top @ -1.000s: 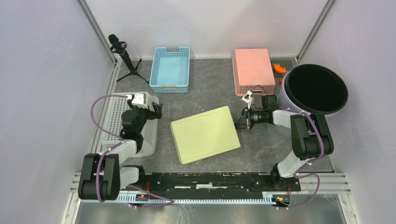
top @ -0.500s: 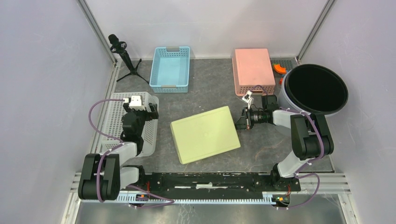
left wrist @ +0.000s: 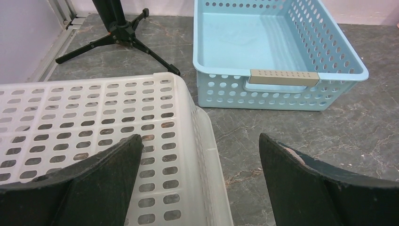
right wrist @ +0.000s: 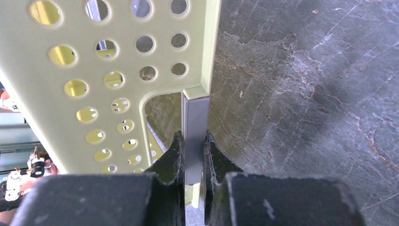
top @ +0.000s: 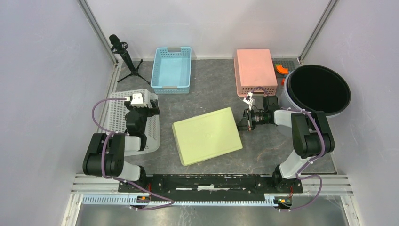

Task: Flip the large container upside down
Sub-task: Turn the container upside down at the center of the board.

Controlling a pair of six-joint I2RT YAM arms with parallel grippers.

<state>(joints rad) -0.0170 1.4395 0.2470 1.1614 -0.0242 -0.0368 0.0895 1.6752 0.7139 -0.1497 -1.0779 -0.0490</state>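
Observation:
The large yellow-green perforated container [top: 207, 135] lies mid-table with its flat bottom up, slightly tilted. My right gripper [top: 243, 121] sits at its right edge. In the right wrist view this gripper [right wrist: 192, 136] is shut on the container's grey handle bar [right wrist: 195, 115], with the container's holed wall [right wrist: 117, 84] to the left. My left gripper [top: 149, 111] is open and empty, well left of the container. In the left wrist view this gripper [left wrist: 200, 139] hangs over the right rim of an upturned white basket [left wrist: 94, 108].
The white basket [top: 117, 120] lies at the left. A light-blue basket [top: 172, 69] stands at the back, also in the left wrist view [left wrist: 277, 42]. A pink upturned basket [top: 254, 70], an orange item [top: 282, 69] and a black round tub [top: 318, 89] are back right. A black tripod [top: 124, 54] is back left.
My left arm has folded back and its gripper has drawn slightly left over the white basket. The right gripper and the yellow-green container have not moved.

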